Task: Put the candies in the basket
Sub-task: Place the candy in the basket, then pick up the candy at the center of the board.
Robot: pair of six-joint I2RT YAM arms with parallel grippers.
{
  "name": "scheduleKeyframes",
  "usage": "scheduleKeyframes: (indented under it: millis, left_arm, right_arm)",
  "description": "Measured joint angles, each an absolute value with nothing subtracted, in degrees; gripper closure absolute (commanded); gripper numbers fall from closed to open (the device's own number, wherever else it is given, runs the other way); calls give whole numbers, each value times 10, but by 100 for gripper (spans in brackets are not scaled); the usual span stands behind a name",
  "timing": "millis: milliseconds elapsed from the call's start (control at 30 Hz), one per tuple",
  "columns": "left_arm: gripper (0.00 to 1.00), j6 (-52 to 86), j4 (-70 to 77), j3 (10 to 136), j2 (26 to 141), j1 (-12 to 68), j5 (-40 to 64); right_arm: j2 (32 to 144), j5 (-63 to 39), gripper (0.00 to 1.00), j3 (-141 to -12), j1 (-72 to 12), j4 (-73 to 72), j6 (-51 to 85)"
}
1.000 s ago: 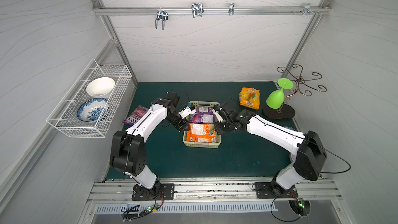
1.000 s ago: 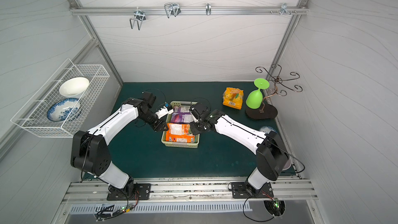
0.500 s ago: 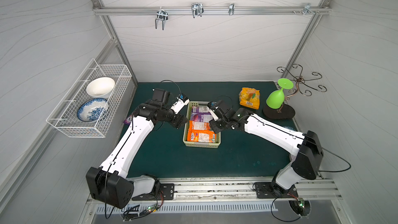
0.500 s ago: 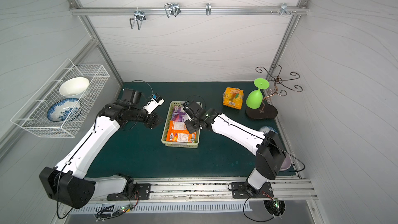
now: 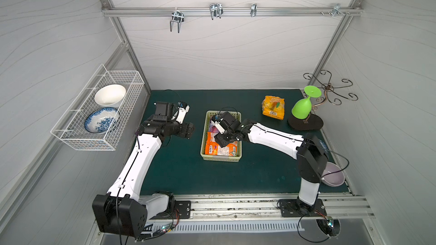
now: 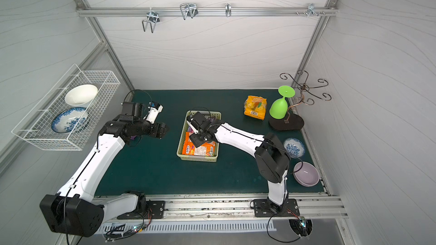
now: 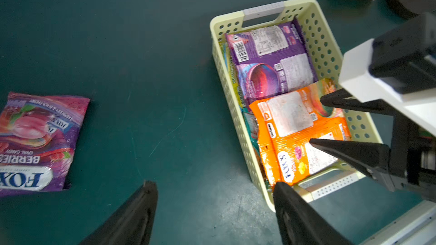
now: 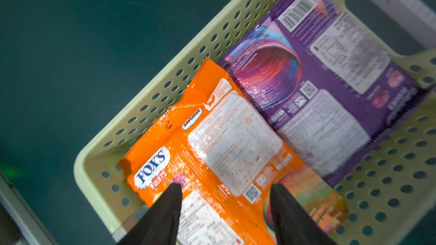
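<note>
Right gripper (image 8: 226, 186), released, hangs over the orange candy bag (image 8: 212, 137) in the basket (image 8: 151, 104). Left gripper (image 7: 214, 183), released, is beside the basket. A purple candy bag (image 7: 37, 142) lies apart on the bench (image 7: 141, 67).

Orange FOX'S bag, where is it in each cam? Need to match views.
In a top view: orange FOX'S bag mid-picture, in the near end of the basket.
In a top view: same spot, slightly left of picture centre.
Left wrist: right of picture centre, in the basket.
Right wrist: picture centre to lower edge, under the open right gripper.
Shared landmark: the purple bag beside it in the basket.
</note>
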State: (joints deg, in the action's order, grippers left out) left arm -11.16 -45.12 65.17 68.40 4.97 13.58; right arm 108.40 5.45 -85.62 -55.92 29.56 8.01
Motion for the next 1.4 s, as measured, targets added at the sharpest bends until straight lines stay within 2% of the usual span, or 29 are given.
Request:
scheduleKeyframes:
  millis: [233,433,700,1033,1167,1400]
  left_arm:
    - [15,-101,-430,633,682,37,124]
    - [12,-97,-416,626,682,31,109]
    - [12,-94,-404,617,687,23,85]
    - [10,-92,-401,615,687,18,100]
    - [9,-92,-401,612,687,18,109]
    - [9,-91,-401,612,687,18,123]
  right_arm:
    - [1131,44,43,-854,-577,259,86]
    - [1139,61,42,-864,-597,260,80]
    - [1084,64,39,-847,-588,289,92]
    - [976,148,21,-852,-503,354,110]
    - [974,182,9,-853,-459,374,110]
    - [1010,234,3,-935,-416,426,106]
